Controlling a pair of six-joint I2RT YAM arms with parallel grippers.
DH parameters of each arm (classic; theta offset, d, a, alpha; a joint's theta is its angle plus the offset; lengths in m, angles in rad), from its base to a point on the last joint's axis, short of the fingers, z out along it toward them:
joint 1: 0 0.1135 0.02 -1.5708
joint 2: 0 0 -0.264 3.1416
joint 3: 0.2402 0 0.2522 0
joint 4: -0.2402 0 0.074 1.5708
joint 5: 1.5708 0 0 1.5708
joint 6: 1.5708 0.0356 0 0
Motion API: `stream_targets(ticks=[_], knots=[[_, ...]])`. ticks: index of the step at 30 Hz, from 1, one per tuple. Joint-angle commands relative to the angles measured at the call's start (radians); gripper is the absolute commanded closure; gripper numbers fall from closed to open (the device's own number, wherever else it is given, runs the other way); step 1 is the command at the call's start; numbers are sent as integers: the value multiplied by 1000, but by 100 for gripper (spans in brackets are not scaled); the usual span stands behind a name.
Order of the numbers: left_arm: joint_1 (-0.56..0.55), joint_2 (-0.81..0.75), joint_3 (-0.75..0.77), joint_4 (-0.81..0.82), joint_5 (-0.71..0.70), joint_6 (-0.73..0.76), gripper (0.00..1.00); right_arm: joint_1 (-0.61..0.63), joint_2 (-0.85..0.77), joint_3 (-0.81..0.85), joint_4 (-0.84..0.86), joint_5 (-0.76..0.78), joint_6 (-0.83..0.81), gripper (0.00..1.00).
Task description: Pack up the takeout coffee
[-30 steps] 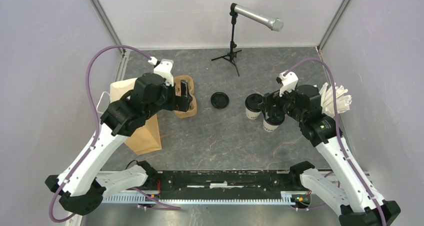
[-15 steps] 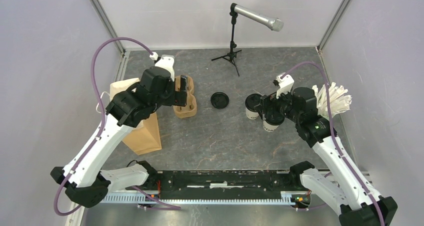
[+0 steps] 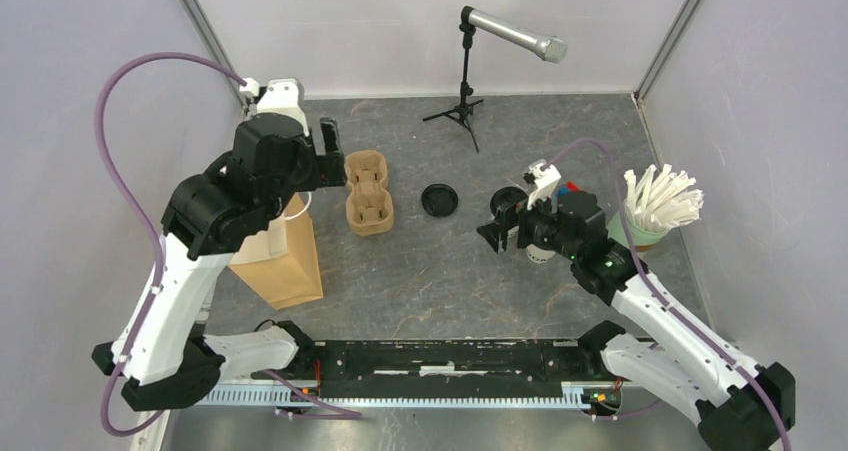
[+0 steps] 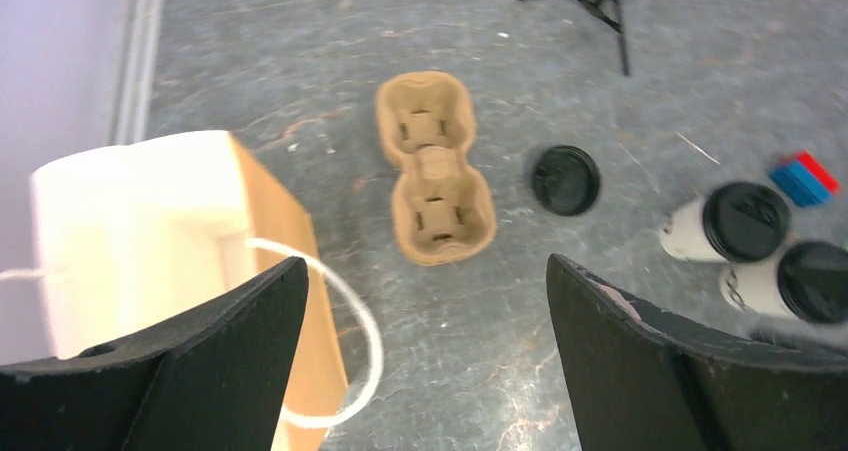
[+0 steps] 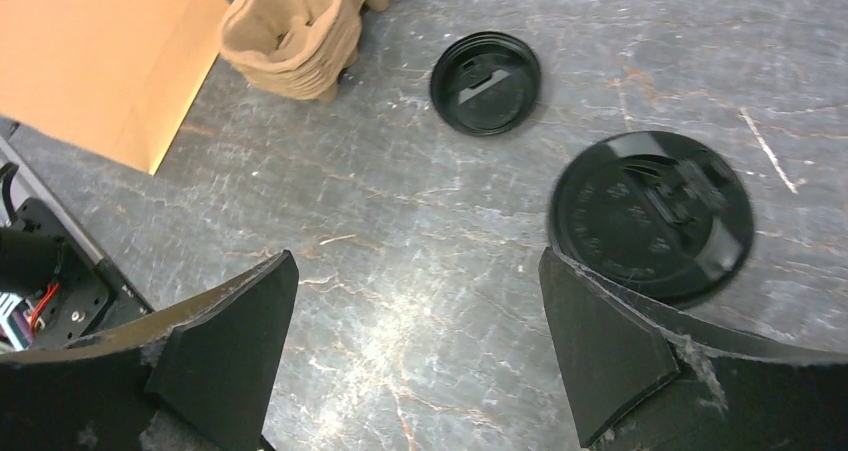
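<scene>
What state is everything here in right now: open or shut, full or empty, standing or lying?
Left end effector: open, holding nothing.
Right end effector: open, holding nothing.
Farther coffee cup: upright, lid on.
Nearer coffee cup: upright, lid on.
Cup carrier: both wells empty.
Loose lid: lying flat, on no cup.
Paper bag: standing, mouth open.
Straw cup: upright, full of wrapped straws.

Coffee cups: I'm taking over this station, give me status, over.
Left fingers and right fingers open, empty. Two lidded cups on table, unpacked; carrier empty. Loose lid lies between carrier and cups.
</scene>
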Motion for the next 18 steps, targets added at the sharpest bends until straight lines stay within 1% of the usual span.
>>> stream_targets(ticks=[1,3,5,7,9,10,13,16,18], knots=[[43,70,167,-268,-219,-206,8,95,43,91,20,159,7,3],[77,79,173,-324,-219,-263,10,95,105,163,-36,186,43,3],[114,81,139,-340,-185,-273,12,98,200,266,-122,213,93,4],[135,78,85,-335,-181,-265,13,107,281,343,-161,245,118,6],[170,61,8,-314,-201,-253,12,125,330,371,-135,275,141,7],[204,51,-18,-295,-191,-242,13,136,351,373,-102,282,152,8],[301,21,-54,-278,-147,-216,14,174,436,427,-44,317,190,11],[369,-38,-82,-254,-42,-213,15,239,561,528,-21,403,234,15],[374,-91,-102,-210,60,-206,17,278,643,601,3,417,253,17]])
